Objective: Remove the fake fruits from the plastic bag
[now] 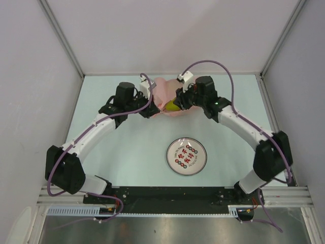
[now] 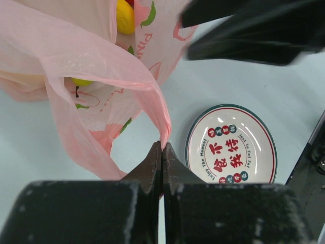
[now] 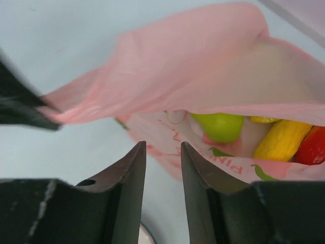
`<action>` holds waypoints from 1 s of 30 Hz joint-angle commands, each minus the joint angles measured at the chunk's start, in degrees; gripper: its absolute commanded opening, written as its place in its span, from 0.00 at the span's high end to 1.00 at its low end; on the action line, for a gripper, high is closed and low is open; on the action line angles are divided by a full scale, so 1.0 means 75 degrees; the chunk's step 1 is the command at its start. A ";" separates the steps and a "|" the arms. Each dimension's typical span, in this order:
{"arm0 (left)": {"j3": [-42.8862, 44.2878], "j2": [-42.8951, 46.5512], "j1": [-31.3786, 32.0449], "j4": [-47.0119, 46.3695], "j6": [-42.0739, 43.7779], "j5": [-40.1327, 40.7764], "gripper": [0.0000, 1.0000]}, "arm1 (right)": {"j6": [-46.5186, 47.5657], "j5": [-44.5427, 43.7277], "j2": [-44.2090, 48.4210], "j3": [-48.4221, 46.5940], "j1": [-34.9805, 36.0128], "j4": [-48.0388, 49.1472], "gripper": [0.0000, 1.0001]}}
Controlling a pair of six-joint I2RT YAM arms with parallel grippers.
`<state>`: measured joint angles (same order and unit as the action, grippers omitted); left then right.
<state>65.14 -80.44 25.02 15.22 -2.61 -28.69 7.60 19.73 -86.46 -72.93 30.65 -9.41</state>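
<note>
The pink plastic bag lies at the far middle of the table, its mouth held open. My left gripper is shut on a strip of the bag's rim, which rises from its tips. My right gripper stands open just in front of the bag's lower lip, with nothing between its fingers. Inside the bag I see a green fruit, a yellow fruit and a red one. A yellow fruit shows at the bag's mouth in the left wrist view. From above, my left gripper and right gripper flank the bag.
A round white plate with red lettering lies on the pale green table, nearer than the bag, and its rim shows just right of my left fingertips. White walls enclose the table on three sides.
</note>
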 commanded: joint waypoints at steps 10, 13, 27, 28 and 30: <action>-0.0061 0.0530 0.0040 -0.0307 -0.0261 -0.0113 1.00 | -0.0660 -0.3187 -0.2464 -0.0331 0.0073 0.1698 0.01; -0.0131 0.0577 0.0040 -0.0296 -0.0238 -0.0113 1.00 | -0.0976 -0.2984 -0.2698 -0.0623 -0.0009 0.1619 0.00; 0.0032 0.0461 0.0040 -0.0214 -0.0085 -0.0077 1.00 | -0.1727 -0.2548 -0.4761 -0.2417 -0.0114 0.0903 0.00; 0.0033 0.0449 0.0028 -0.0225 -0.0062 -0.0066 1.00 | -0.1739 -0.2513 -0.4831 -0.2510 -0.0161 0.0868 0.00; 0.0080 0.0437 0.0028 -0.0213 -0.0050 -0.0042 1.00 | -0.1797 -0.2501 -0.4925 -0.2534 -0.0197 0.0903 0.00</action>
<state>64.07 -78.00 25.02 14.39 -3.07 -28.67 -4.03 1.30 -122.28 -88.36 30.09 -2.72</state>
